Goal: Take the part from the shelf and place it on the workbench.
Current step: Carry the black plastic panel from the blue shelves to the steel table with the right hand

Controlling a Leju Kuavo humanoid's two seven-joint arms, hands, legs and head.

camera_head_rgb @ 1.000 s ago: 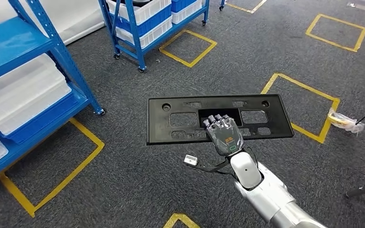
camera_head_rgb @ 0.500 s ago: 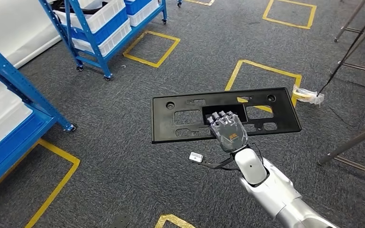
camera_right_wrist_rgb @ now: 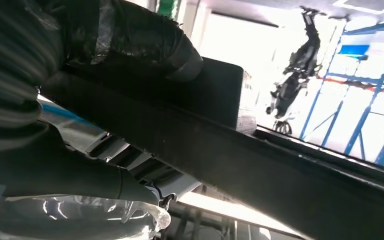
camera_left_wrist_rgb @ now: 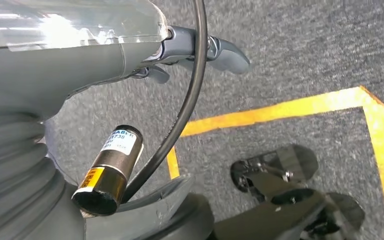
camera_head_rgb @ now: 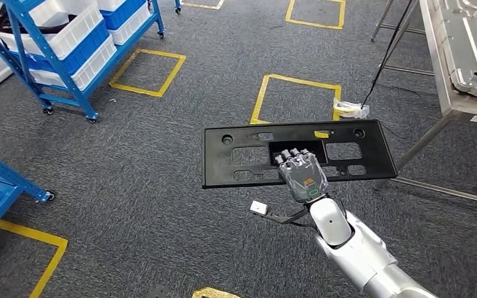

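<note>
Seen from the head camera, the robot's right hand [camera_head_rgb: 302, 173] grips a long, flat black plastic panel with rectangular cut-outs [camera_head_rgb: 298, 153], fingers hooked into its central opening, holding it level above the grey carpet. Over the last second the whole view has swung: the blue metal shelving with white bins [camera_head_rgb: 56, 43] has slid away behind and to the left of the hand, and a grey metal workbench [camera_head_rgb: 459, 56] has appeared ahead and to its right. This suggests the robot is turning to carry the part over. The left hand [camera_left_wrist_rgb: 200, 52] hangs near the floor holding nothing, fingers loosely curled.
</note>
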